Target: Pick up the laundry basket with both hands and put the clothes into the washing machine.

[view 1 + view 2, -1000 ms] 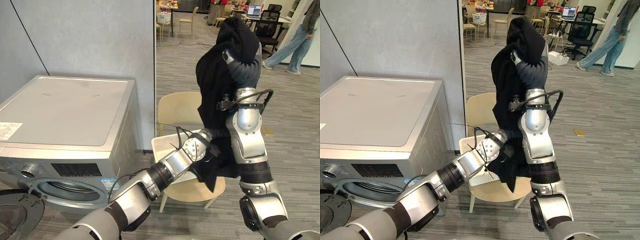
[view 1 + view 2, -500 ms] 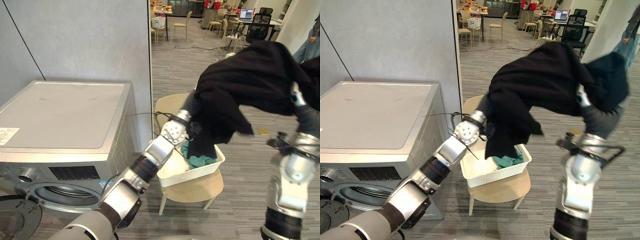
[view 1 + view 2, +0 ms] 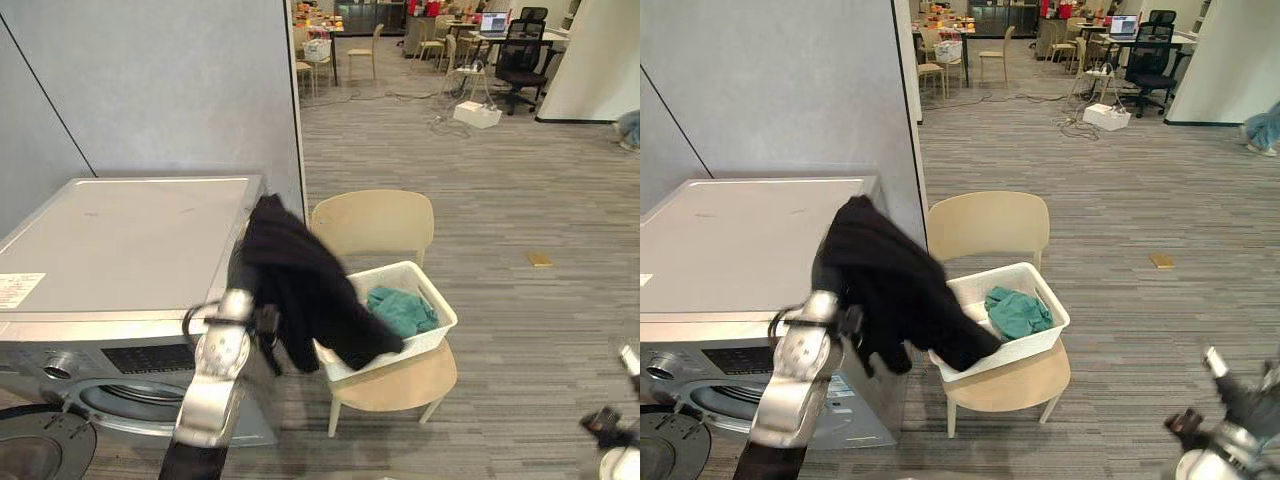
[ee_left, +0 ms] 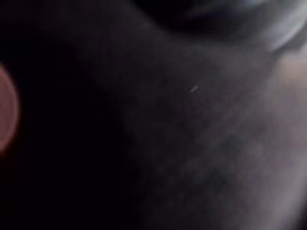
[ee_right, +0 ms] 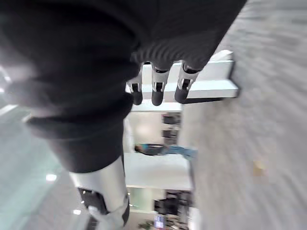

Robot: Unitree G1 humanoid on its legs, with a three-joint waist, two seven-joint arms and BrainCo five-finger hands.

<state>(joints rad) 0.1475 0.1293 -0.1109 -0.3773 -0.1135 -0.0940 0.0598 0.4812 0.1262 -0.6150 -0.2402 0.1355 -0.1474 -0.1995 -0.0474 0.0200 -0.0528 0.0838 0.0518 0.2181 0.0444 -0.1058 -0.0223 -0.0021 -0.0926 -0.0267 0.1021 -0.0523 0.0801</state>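
The left hand is closed on a black garment point(image 3: 300, 290); the cloth drapes from the raised left arm point(image 3: 215, 370) beside the washing machine point(image 3: 120, 240), its tail reaching the basket point(image 3: 425, 345) on a chair point(image 3: 375, 225). The right hand point(image 5: 157, 91), near right, is held out, open and empty. Limp, light cloth may slip: grasp a bunched fold.

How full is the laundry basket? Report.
Nearly empty: one teal garment lies inside the white basket; the black garment hangs outside, overlapping its near rim.
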